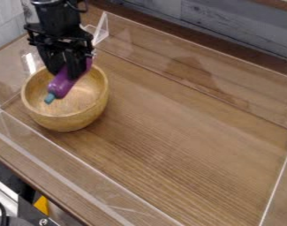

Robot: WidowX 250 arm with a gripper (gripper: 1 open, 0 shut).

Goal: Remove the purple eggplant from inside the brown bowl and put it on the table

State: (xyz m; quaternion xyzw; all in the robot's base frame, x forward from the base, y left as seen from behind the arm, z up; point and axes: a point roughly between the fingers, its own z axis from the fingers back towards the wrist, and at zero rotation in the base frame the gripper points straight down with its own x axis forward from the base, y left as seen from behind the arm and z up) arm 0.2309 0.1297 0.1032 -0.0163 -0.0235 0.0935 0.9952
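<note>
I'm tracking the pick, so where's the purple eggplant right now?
In the camera view's upper left, the eggplant is in the hand, over the brown bowl.

Bowl on brn wood tbl

Pretty decent light in here, honestly. The brown wood-grain tabletop is evenly lit, with a soft, pale sheen toward its far part and no harsh shadows. Inside the round light-brown wooden bowl it's a bit shaded up top. Picture's kinda soft and low-res, so fine edges look mushy.
</note>
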